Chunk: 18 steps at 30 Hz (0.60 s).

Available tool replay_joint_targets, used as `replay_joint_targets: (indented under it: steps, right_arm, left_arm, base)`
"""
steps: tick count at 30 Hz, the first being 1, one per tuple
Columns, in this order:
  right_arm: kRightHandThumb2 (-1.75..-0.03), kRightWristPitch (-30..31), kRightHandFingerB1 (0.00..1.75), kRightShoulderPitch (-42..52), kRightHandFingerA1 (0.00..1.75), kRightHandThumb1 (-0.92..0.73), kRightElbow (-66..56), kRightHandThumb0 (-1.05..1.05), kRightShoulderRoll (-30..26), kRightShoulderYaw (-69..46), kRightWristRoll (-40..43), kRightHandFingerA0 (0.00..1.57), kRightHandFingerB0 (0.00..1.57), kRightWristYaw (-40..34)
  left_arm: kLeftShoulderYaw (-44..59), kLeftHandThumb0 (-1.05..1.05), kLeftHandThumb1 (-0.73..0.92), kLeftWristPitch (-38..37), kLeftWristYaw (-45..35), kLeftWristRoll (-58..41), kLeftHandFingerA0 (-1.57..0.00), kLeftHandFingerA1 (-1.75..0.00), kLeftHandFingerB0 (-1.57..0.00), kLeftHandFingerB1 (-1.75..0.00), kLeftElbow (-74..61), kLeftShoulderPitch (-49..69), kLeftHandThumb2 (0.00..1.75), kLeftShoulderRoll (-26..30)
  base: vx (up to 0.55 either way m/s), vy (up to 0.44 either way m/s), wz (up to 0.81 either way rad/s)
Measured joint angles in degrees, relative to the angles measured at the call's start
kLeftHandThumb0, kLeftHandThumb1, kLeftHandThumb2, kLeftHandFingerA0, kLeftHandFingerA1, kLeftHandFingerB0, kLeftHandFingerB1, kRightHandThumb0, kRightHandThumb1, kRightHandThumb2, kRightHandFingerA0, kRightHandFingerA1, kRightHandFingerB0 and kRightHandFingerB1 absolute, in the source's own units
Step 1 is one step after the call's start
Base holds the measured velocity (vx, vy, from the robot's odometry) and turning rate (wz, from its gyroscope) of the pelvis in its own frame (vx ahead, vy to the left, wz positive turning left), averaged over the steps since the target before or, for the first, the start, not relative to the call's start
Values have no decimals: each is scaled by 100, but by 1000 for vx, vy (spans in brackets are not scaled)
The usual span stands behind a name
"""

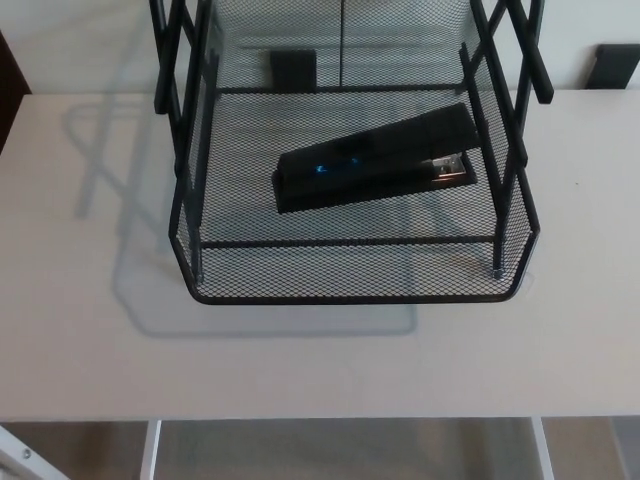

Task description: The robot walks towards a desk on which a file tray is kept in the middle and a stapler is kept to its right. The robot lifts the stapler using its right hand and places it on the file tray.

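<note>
A black stapler (375, 160) lies on its side across the mesh floor of the black wire file tray (350, 272), its metal mouth toward the right. The tray stands in the middle of the white desk (320, 360), with upper tiers rising out of the picture at the top. Neither of my hands shows in the head view.
The tray casts a grey shadow on the desk to its left. Two dark objects (617, 65) sit behind the desk's far edge. The near edge of the desk runs along the bottom, with white legs (150, 450) below it.
</note>
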Motion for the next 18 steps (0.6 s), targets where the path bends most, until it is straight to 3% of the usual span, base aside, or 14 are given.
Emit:
replay_joint_targets:
  steps: [1,4,5,6,7,8,9,10,11,12,13,15,18]
  right_arm:
    - [-59,-40,23,1,50,-65,44,-53,0,44,7,28,6,-42]
    - [-59,-150,25,17,45,-64,141,-51,-1,245,13,25,6,-152]
    - [-59,-189,26,29,46,-66,155,-53,-2,310,16,12,3,-181]
    - [-63,-221,19,44,44,-64,154,-54,-2,361,19,11,6,-187]
    - [-63,-255,19,53,44,-64,165,-54,-6,441,20,11,6,-186]
    - [-62,-277,22,53,50,-63,188,-55,-12,517,19,14,7,-186]
    - [-62,-292,22,51,50,-63,207,-55,-15,573,20,14,7,-185]
    - [-62,-302,21,41,48,-63,231,-55,-17,614,29,11,7,-182]
    - [-103,-307,51,25,52,-51,253,-34,-20,644,35,1,0,-181]
    - [-103,-314,51,11,52,-51,265,-34,-23,673,44,1,0,-180]
    - [-62,-335,20,10,46,-65,264,-53,-28,715,47,16,8,-181]
    - [-60,-369,26,23,46,-67,257,-56,-42,795,60,13,3,-177]
    - [-62,-431,19,89,47,-65,237,-54,-58,896,78,12,7,-170]
  left_arm:
    - [-16,-82,89,12,11,-3,-1,-71,-7,-53,14,-1,144,0]
    - [-98,-83,90,47,68,-6,0,-71,-7,-53,28,-8,145,0]
    - [-129,-83,90,57,85,-6,0,-72,-7,-54,28,-8,146,0]
    - [-151,-90,92,59,95,-6,-16,-84,0,-49,28,-10,122,0]
    - [-177,-90,92,59,105,-6,-16,-84,0,-49,27,-15,122,0]
    - [-204,-86,88,59,113,-6,-3,-73,-9,-54,27,-23,144,0]
    - [-227,-86,88,59,118,-6,-3,-73,-9,-54,27,-30,144,0]
    - [-274,-91,92,59,126,-3,-21,-90,0,-54,27,-34,120,1]
    - [-309,-91,92,59,137,0,-23,-91,0,-54,27,-37,119,0]
    - [-343,-91,92,59,147,0,-23,-91,0,-54,27,-41,119,0]
    - [-380,-91,92,59,160,3,-23,-91,0,-53,26,-45,119,0]
    - [-470,-89,92,59,178,10,-19,-88,0,-51,28,-41,118,0]
    - [-540,-90,91,59,185,16,-18,-86,0,-51,39,-23,118,1]
  base:
    - [0,0,0]
    - [0,0,0]
    - [0,0,0]
    - [0,0,0]
    - [0,0,0]
    - [0,0,0]
    - [0,0,0]
    - [0,0,0]
    - [0,0,0]
    - [0,0,0]
    - [0,0,0]
    - [0,0,0]
    - [0,0,0]
